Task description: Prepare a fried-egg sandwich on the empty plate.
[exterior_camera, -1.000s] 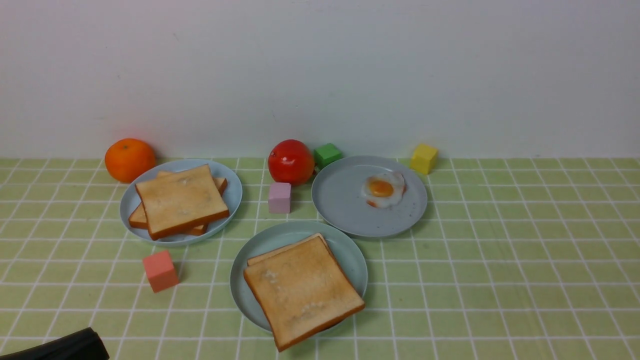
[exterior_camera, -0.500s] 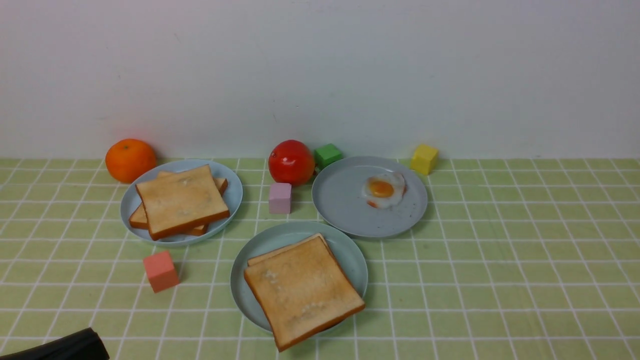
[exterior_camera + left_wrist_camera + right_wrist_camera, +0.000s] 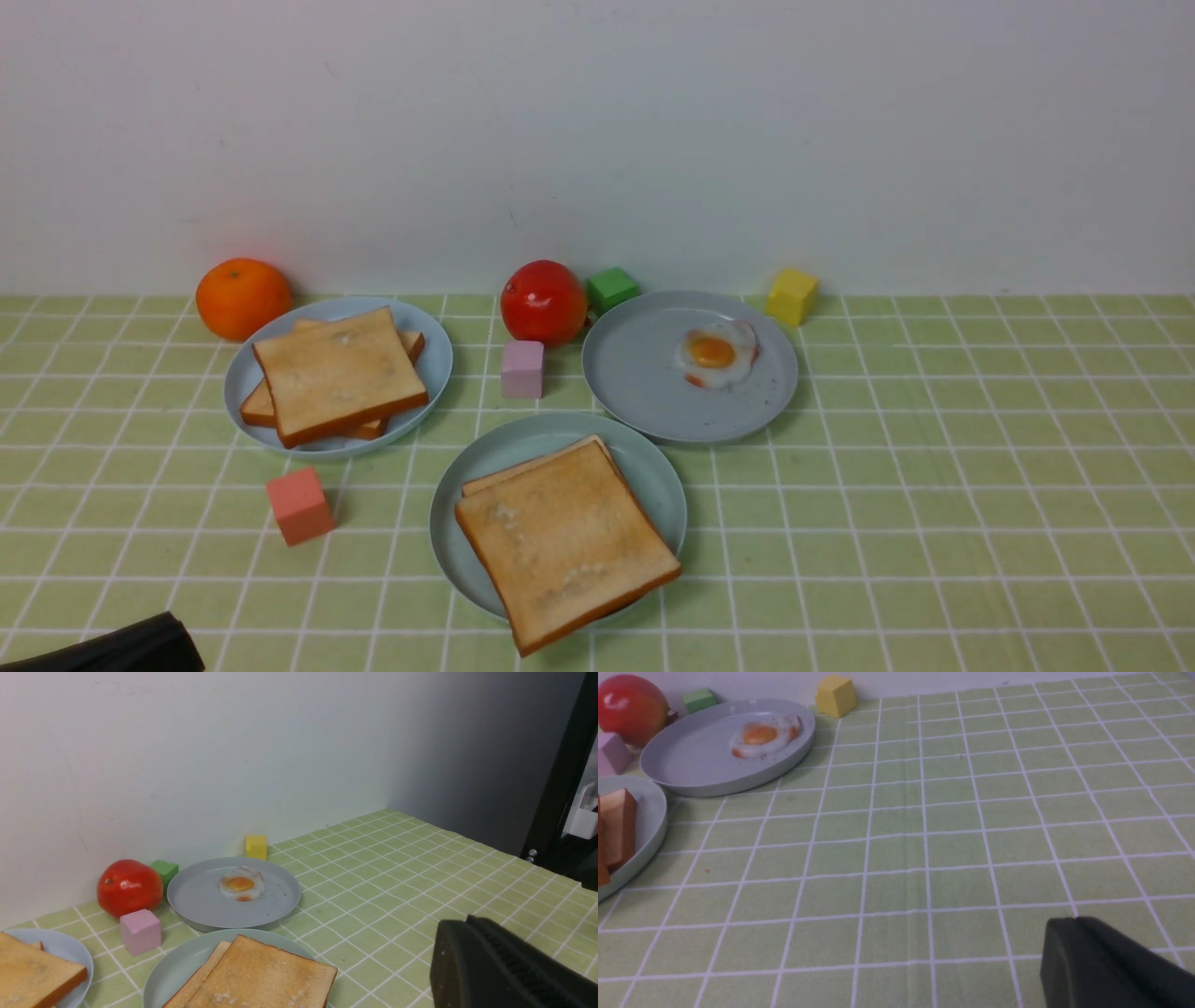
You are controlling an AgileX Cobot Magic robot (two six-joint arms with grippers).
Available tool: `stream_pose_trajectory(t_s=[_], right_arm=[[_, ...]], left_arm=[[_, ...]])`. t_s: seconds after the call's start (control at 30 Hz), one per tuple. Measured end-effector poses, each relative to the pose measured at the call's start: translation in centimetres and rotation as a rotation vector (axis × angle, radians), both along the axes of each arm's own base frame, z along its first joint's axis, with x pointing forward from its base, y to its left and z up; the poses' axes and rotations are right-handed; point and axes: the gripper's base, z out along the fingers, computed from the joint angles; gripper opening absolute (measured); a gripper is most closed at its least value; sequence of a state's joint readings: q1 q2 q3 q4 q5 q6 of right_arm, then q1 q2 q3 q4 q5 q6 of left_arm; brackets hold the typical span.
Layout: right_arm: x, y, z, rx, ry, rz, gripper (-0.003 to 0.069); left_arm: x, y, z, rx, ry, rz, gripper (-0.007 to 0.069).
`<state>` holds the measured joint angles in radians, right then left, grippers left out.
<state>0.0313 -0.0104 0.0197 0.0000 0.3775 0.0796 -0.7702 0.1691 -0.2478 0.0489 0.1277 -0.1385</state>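
Left jaws: only one dark pad visible in the left wrist view, parked well above the table; width of opening cannot be told. Right jaws: only one dark finger visible in the right wrist view, hovering over bare table at the right; opening likewise cannot be told. Nothing held by either, as far as shown.

Nearest to the jaws: mint-green plate, near centre, carrying the sandwich of two toast slices, top slice skewed and overhanging the near rim. No egg visible between the slices. Just beyond, far right: grey plate with one fried egg. Far left: light-blue plate with the spare toast stack. Between plates: pink cube, tomato, green cube. Further out: yellow cube, orange, salmon cube.

Change over the last second: right gripper lowered; all objects and the left arm tip unmoved. Likely meaning: stacking finished, left arm idle, right arm just lowered. Completion uncertain, egg filling not confirmable.
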Motion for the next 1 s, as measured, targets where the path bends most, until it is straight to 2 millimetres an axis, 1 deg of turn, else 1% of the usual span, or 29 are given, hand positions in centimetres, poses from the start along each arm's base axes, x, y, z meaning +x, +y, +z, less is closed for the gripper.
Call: stream_pose_trajectory(t_s=[0.83, 0.9, 0.93, 0.97, 1.0], right_arm=[[0.0, 0.0, 0.0, 0.0, 0.003, -0.001, 0.0012], [0.0, 0.0, 0.0, 0.0, 0.003, -0.001, 0.0015], [0.0, 0.0, 0.0, 0.0, 0.003, -0.001, 0.0015], [0.0, 0.0, 0.0, 0.0, 0.003, -0.001, 0.0015], [0.0, 0.0, 0.0, 0.0, 0.003, -0.001, 0.0016]], left_arm=[[0.0, 0.1, 0.0, 0.007, -0.003, 0.015, 0.0012], [0.2, 0.6, -0.3, -0.01, 0.001, 0.1, -0.0013], [0.2, 0.6, -0.4, -0.01, 0.002, 0.1, -0.0013], [0.5, 1.2, -1.1, -0.019, 0.014, 0.197, -0.0013], [0.5, 1.4, -1.5, -0.021, 0.019, 0.234, -0.0013]])
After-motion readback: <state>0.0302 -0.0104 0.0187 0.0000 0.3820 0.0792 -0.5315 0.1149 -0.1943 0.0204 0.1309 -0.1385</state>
